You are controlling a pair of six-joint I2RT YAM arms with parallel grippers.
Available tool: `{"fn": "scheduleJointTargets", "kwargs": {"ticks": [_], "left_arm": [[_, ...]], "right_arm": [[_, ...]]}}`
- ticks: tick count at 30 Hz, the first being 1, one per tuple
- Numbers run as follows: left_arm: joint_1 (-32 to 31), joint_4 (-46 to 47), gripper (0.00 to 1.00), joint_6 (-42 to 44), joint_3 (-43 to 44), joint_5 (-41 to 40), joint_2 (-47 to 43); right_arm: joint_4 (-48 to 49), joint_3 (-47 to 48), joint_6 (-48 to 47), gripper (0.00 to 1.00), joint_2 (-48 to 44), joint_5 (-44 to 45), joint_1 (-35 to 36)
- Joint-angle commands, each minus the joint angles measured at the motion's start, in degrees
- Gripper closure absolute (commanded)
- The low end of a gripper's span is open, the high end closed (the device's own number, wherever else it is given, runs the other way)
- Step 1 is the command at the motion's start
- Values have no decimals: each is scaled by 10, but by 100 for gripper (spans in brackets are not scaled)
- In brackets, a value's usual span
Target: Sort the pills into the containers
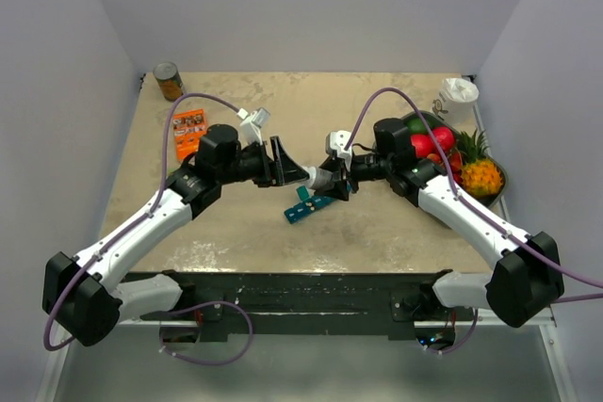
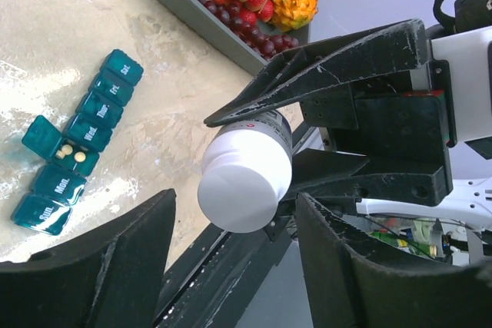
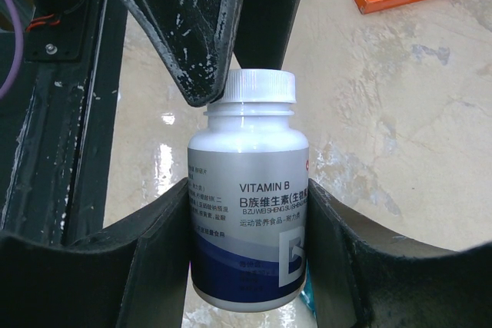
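Containers (image 1: 309, 205) lie just beside right pincer (image 1: 328, 182) (gripping bottle (image 3: 247, 190)).

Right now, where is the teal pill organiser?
In the top view the teal pill organiser lies mid-table, just nearer the arm bases than the gripped vitamin bottle, and left of the fruit tray.

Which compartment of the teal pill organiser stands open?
The compartment between Mon. and Wed.: its lid is flipped up, two pale pills inside; the other six on the organiser are shut.
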Motion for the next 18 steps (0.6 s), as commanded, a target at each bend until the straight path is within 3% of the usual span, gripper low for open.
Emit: {"fn": "scheduleJointTargets", "kwargs": {"ticks": [1, 6, 9, 12, 13, 18], "left_arm": [[-2, 6, 35, 10, 22, 6, 7], [-4, 25, 39, 10, 22, 24, 15], [-4, 40, 46, 13, 23, 41, 22], [-4, 42, 59, 26, 26, 54, 30], [-3, 42, 69, 31, 26, 58, 33], [-3, 49, 84, 83, 27, 121, 46]], "right_arm": [[6, 24, -5, 100, -11, -11, 2], [7, 23, -5, 100, -11, -13, 2], [6, 23, -5, 100, -11, -17, 2], [6, 23, -4, 100, -11, -22, 2], [6, 23, -4, 100, -11, -24, 3], [15, 21, 15, 100, -9, -55, 1]]}}
